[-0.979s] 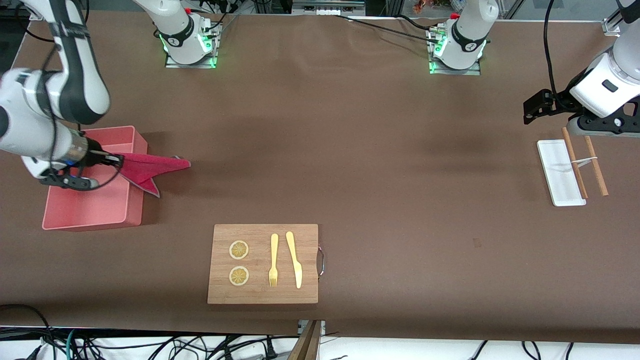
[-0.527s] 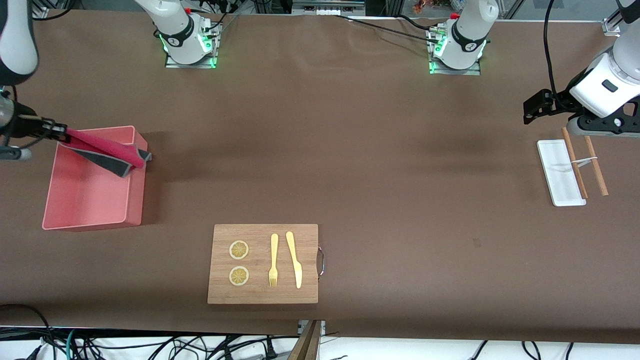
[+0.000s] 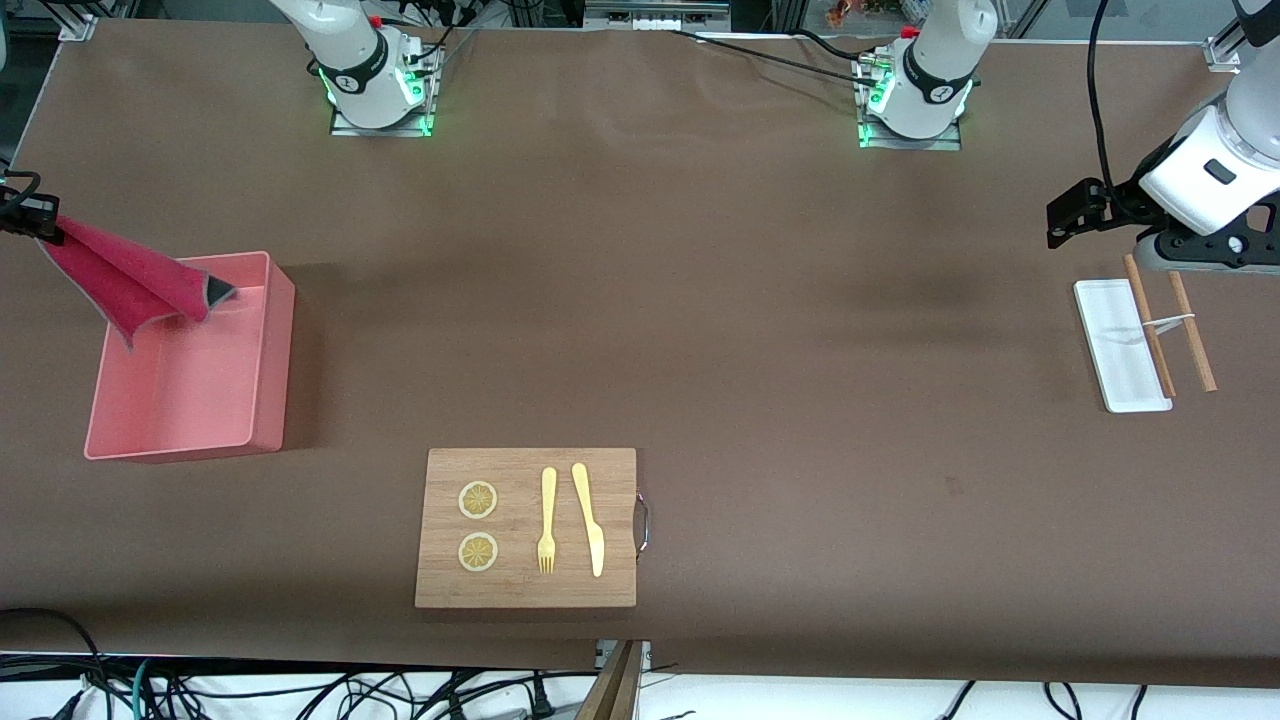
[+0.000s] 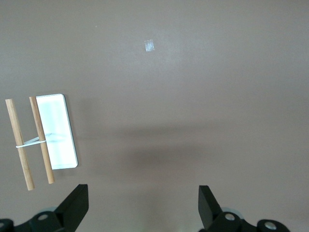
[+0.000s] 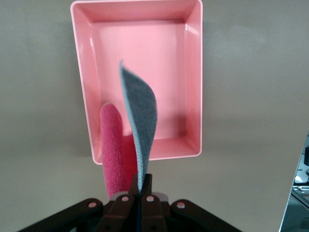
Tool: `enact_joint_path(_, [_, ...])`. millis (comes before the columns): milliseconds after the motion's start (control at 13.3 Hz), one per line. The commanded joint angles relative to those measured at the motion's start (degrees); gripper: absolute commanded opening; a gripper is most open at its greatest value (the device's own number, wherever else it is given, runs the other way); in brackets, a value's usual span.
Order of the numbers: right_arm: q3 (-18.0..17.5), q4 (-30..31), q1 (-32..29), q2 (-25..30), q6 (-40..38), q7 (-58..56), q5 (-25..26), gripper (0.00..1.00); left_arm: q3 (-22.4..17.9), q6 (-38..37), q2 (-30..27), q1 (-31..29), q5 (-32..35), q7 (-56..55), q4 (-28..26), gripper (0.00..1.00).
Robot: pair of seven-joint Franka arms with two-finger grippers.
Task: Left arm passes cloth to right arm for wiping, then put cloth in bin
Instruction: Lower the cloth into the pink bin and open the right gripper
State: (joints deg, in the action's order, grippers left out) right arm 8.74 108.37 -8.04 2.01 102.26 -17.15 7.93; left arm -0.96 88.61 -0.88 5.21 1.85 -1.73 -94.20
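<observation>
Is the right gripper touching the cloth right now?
Touching. The right wrist view shows the right gripper with its fingers shut on the cloth's edge, the cloth hanging over the bin.

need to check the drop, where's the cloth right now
The cloth hangs from the shut right gripper at the right arm's end of the table, in the air above the pink bin; it isn't resting inside the bin.
</observation>
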Motion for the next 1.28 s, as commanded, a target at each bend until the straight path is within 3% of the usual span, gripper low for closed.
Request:
enact_joint_path(0, [-0.21, 0.09, -0.75, -6.03, 5.04, -0.43, 0.77, 0.00, -0.01, -0.54, -1.14, 0.06, 0.00, 1.20, -0.63, 1.00])
enact_joint_path(377, [-0.91, 0.35, -0.49, -12.81, 10.32, 6.85, -0.19, 0.00, -0.01, -0.54, -1.14, 0.06, -0.01, 1.20, -0.63, 1.00])
enact_joint_path(452, [-1.61, 0.44, -0.40, -13.34, 10.59, 8.00, -0.98, 0.19, -0.01, -0.54, -1.14, 0.06, 0.00, 1.20, -0.63, 1.00])
enact_joint_path(527, [-2.14, 0.44, -0.40, -13.35, 10.50, 8.18, -2.73, 0.50, -0.01, -0.54, -1.14, 0.06, 0.00, 1.20, -0.63, 1.00])
enact_joint_path(602, [-2.23, 0.44, -0.31, -13.35, 10.50, 8.19, -4.22, 0.91, -0.01, -0.54, -1.14, 0.06, 0.00, 1.20, -0.63, 1.00])
enact_joint_path(678, [-2.23, 0.44, -0.40, -13.00, 10.59, 7.84, -6.24, 1.00, -0.01, -0.54, -1.14, 0.06, 0.00, 1.20, -0.63, 1.00])
enact_joint_path(828, [-1.97, 0.44, -0.40, -11.51, 10.07, 7.13, -12.39, 1.00, -0.01, -0.54, -1.14, 0.06, 0.00, 1.20, -0.63, 1.00])
enact_joint_path(1205, [-7.32, -0.26, 0.13, -4.66, 4.19, 11.94, -11.10, 1.00, -0.01, -0.54, -1.14, 0.06, 0.00, 1.20, -0.63, 1.00])
